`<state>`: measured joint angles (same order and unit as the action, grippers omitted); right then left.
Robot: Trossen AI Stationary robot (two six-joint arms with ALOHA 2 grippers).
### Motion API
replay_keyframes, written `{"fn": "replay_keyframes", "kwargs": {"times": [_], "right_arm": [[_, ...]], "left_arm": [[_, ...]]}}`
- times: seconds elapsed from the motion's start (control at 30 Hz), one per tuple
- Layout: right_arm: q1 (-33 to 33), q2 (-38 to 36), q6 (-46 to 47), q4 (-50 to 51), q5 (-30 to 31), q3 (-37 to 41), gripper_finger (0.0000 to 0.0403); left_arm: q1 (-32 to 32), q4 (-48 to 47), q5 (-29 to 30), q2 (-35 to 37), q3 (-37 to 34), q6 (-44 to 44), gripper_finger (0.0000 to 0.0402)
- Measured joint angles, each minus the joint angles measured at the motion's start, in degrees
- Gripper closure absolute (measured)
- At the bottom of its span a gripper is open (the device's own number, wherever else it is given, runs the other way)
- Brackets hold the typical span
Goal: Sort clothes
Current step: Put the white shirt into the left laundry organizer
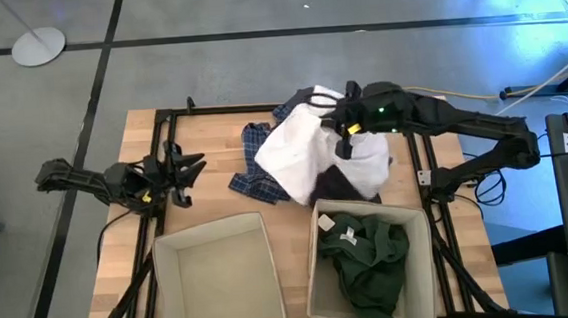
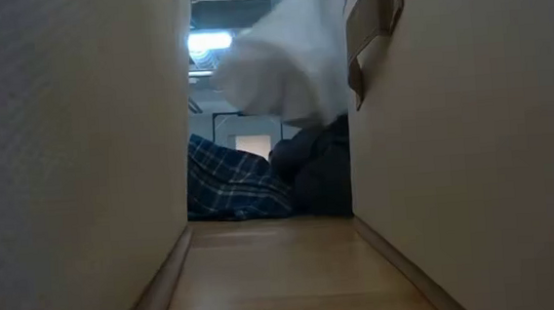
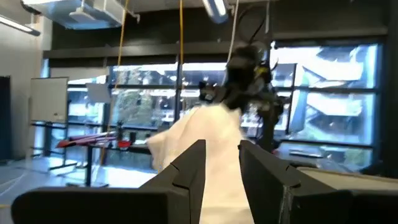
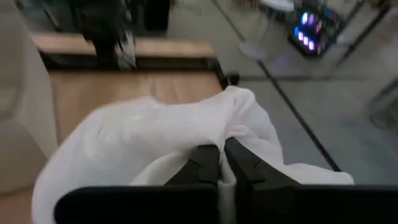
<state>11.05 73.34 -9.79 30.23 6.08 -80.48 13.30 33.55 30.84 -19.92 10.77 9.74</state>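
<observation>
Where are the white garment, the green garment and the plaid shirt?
white garment (image 1: pixel 298 150), high view, its broad middle.
green garment (image 1: pixel 371 258), high view, its middle, inside the right-hand box.
plaid shirt (image 2: pixel 228 183), low view, its checked front.

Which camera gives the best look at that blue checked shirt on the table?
The high view: the plaid shirt lies spread on the table, partly under the white garment that the right gripper holds up. The low view shows one crumpled end between the two boxes. Neither wrist view shows it.
</observation>
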Motion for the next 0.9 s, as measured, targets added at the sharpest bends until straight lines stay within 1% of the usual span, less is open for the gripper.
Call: {"fn": "replay_keyframes", "kwargs": {"times": [0.07, 0.17, 0.33, 0.4, 0.47, 0.53, 0.6, 0.7, 0.8, 0.9], "right_arm": [[0.0, 0.0, -0.7, -0.4, -1.6, -1.3, 0.0394], [0.1, 0.0, -1.0, -0.5, -3.7, -2.4, 0.0395], [0.1, 0.0, -1.0, 0.2, -4.8, -2.4, 0.0395], [-0.1, 0.0, -0.7, 0.7, -6.4, -2.4, 0.0393], [-1.2, 0.0, -0.5, 1.2, -7.0, -2.4, 0.0394], [-2.5, 0.0, -0.9, 1.3, -7.1, -2.4, 0.0395], [-4.4, 0.0, -1.1, 0.7, -7.2, -2.4, 0.0395], [-6.8, 0.2, -2.0, -0.6, -7.2, -2.4, 0.0394], [-8.8, 0.5, -2.6, -1.0, -7.2, -2.4, 0.0396], [-9.9, 0.7, -3.1, -1.8, -7.2, -2.4, 0.0395]], "left_arm": [[0.0, -0.5, 0.8, -4.3, 3.5, 1.4, 0.0313], [0.0, -3.1, 0.9, -12.0, 10.6, 4.3, 0.0313], [-0.3, -8.8, 1.1, -25.8, 23.0, 8.7, 0.0313], [-0.3, -8.4, 0.6, -30.4, 26.3, 9.0, 0.0313], [-0.3, -5.5, 0.4, -34.3, 28.8, 10.4, 0.0313], [-0.3, -3.0, 0.7, -37.2, 31.0, 11.5, 0.0313], [-0.3, -3.1, 1.7, -39.3, 33.4, 11.7, 0.0308], [-0.6, -5.2, 2.2, -42.4, 37.0, 11.8, 0.0281], [-1.5, -8.1, 2.2, -46.0, 40.8, 11.7, 0.0239], [-3.1, -12.5, 2.2, -49.4, 45.4, 8.1, 0.0194]]}}
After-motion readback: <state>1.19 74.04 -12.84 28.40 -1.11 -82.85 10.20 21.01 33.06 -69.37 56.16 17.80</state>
